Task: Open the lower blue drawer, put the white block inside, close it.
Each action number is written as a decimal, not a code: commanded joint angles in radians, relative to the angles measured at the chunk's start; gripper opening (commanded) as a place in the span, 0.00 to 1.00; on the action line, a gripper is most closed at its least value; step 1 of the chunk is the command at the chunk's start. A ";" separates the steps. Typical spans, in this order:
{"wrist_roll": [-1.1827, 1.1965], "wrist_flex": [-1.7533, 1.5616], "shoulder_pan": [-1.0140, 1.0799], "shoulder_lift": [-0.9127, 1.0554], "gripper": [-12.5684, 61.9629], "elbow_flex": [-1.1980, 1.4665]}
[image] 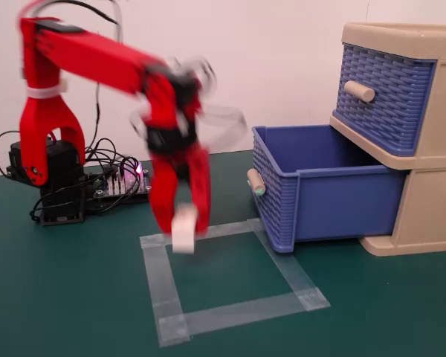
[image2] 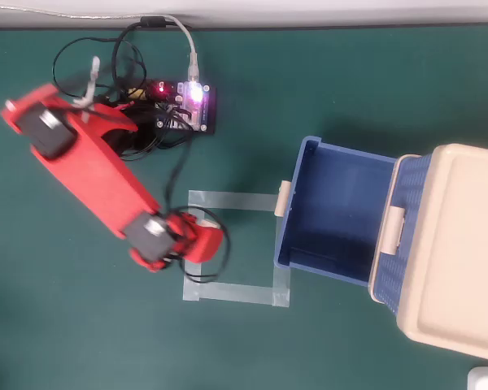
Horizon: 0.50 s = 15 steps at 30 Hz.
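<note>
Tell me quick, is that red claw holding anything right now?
Gripper: closed on the white block, lifted above the table.

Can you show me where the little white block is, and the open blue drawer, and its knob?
Small white toy block [image: 183, 229], fixed view: its front face, between the red gripper fingers.
Open blue basket-weave plastic drawer [image: 349, 202], fixed view: its smooth side wall.
Beige cylindrical knob with pale green ends [image: 256, 182], fixed view: middle of the knob.

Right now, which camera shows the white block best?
The fixed view: the white block shows between the claw tips, above the taped square. In the overhead view, the red arm and claw hide it.
</note>
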 commanded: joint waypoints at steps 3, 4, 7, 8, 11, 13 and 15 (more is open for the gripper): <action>-0.018 0.055 -0.015 0.295 0.06 -0.146; 0.018 0.054 -0.049 0.293 0.06 -0.196; 0.236 0.009 -0.308 0.229 0.06 -0.293; 0.296 -0.031 -0.391 0.176 0.06 -0.327; 0.374 -0.198 -0.476 -0.029 0.06 -0.462; 0.379 -0.244 -0.480 -0.120 0.06 -0.518; 0.379 -0.255 -0.492 -0.189 0.06 -0.574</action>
